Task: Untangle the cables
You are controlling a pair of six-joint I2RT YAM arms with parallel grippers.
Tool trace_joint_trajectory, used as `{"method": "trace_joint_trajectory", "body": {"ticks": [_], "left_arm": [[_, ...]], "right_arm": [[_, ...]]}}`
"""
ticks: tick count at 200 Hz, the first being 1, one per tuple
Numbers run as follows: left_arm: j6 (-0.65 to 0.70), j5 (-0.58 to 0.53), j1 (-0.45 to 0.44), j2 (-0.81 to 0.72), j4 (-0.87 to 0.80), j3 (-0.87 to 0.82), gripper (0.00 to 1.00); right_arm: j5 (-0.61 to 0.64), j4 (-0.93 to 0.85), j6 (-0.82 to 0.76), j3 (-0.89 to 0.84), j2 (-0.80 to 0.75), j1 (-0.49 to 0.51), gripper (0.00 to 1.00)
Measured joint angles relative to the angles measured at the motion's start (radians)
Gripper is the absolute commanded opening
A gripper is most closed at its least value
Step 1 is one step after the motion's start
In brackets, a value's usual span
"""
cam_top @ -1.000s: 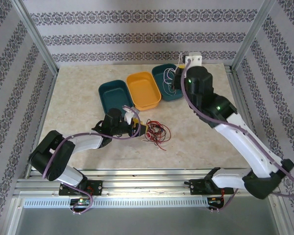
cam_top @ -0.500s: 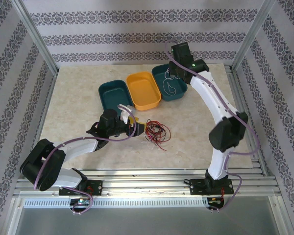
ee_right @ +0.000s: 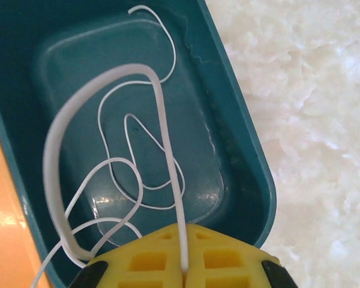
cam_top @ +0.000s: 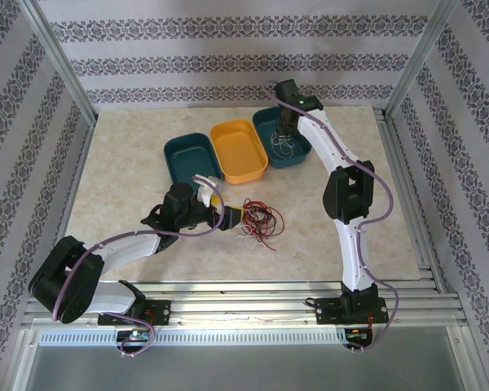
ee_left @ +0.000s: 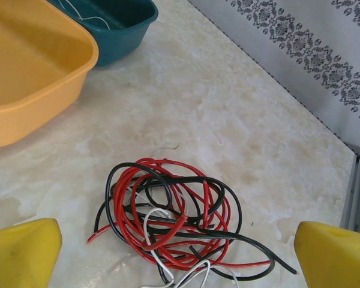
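Right tool (ee_right: 185, 273) pinches white cable (ee_right: 47, 162) within tray (ee_right: 252, 180) rim.

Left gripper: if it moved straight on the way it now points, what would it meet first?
The left gripper, jaws open, would probably meet the cable tangle on the table first; depth is unclear.

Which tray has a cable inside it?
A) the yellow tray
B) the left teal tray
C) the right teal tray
C: a white cable lies in loops inside the right teal tray, and the right claw is shut on one strand of it.
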Motion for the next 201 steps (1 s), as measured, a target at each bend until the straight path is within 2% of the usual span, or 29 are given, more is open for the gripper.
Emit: {"method": "trace_joint_trajectory", "body": {"ticks": [27,62,133,165,201], "left_arm": [[0.000,-0.006,0.000,-0.001,-0.010,-0.001,0.99],[0.000,-0.016,0.000,-0.001,-0.010,-0.001,0.99],[-0.019,-0.057,0.000,-0.001,-0.011,-0.002,0.99],[-0.031,-0.102,0.000,-0.003,-0.011,-0.010,0.99],[-0.050,-0.169,0.000,-0.016,-0.016,-0.018,0.99]], "right_arm": [[0.001,-0.008,-0.002,0.000,0.023,-0.006,0.14],[0.007,-0.012,-0.004,0.010,0.054,-0.019,0.15],[0.007,-0.016,-0.004,0.054,0.087,-0.035,0.31],[-0.005,0.017,-0.003,-0.055,0.012,-0.032,0.36],[-0.017,0.069,0.005,-0.208,-0.145,-0.013,0.39]]}}
